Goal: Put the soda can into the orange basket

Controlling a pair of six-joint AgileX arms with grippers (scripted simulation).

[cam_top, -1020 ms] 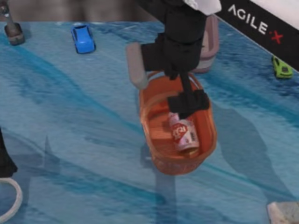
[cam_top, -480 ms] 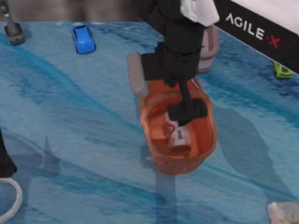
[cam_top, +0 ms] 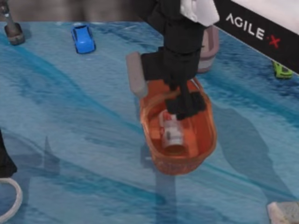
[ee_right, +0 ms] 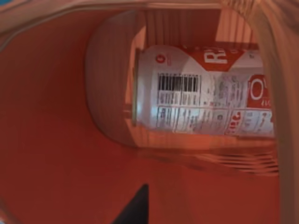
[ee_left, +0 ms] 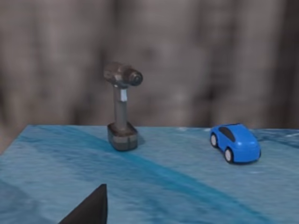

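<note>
The soda can (cam_top: 171,133) lies on its side on the floor of the orange basket (cam_top: 208,119), tan top toward the table's front edge. My right gripper (cam_top: 187,105) hangs just above the basket's far half, open, holding nothing and apart from the can. The right wrist view is filled by the basket wall (ee_right: 46,116), with the can (ee_right: 201,105) lying free beyond one dark fingertip (ee_right: 138,205). My left arm (cam_top: 5,161) stays parked at the table's left edge, with a single fingertip (ee_left: 93,210) showing.
A grey block (cam_top: 136,73) on the right arm's wrist hangs above the basket's far-left rim and a mauve tub (cam_top: 211,46) stands behind it. A blue toy car (cam_top: 83,38) and a drill (cam_top: 13,30) sit far left, a green car (cam_top: 281,68) at the right edge.
The can has rolled leftward across the basket floor, its red logo turning out of sight. The right gripper's body has come slightly toward the front. The left arm stays still.
</note>
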